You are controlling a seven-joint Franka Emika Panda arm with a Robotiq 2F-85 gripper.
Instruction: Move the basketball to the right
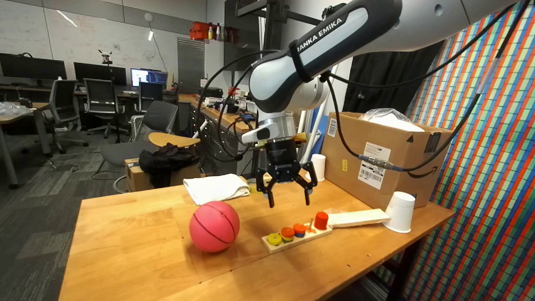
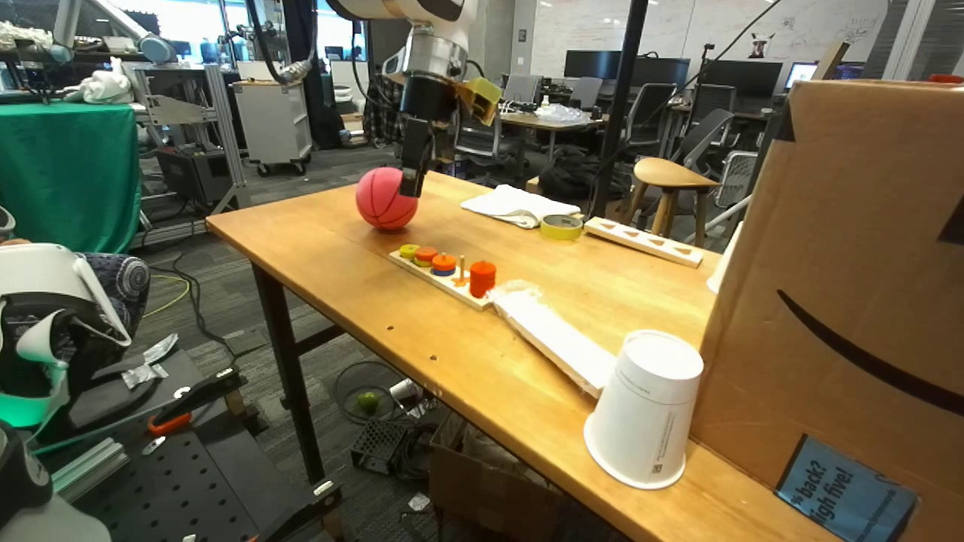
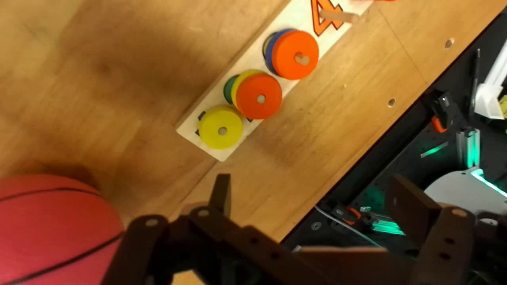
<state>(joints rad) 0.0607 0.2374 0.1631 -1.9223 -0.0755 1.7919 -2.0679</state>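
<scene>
The basketball is pinkish red with dark seams and rests on the wooden table; it shows in both exterior views (image 1: pixel 215 226) (image 2: pixel 380 202). In the wrist view the ball (image 3: pixel 51 233) is partly cut off at the lower left. My gripper hangs above the table with its two fingers apart and nothing between them, as an exterior view (image 1: pixel 289 203) and the wrist view (image 3: pixel 317 198) show. It is higher than the ball and off to one side of it. In an exterior view the gripper (image 2: pixel 413 184) overlaps the ball's upper edge; no contact can be confirmed.
A wooden peg toy (image 1: pixel 301 238) with coloured discs lies near the ball. A white board (image 1: pixel 357 218), white cup (image 1: pixel 400 212) and cardboard box (image 1: pixel 380 159) stand toward one end. A white cloth (image 1: pixel 216 188), tape roll (image 2: pixel 561 226) and slotted wooden strip (image 2: pixel 644 242) lie along the far edge.
</scene>
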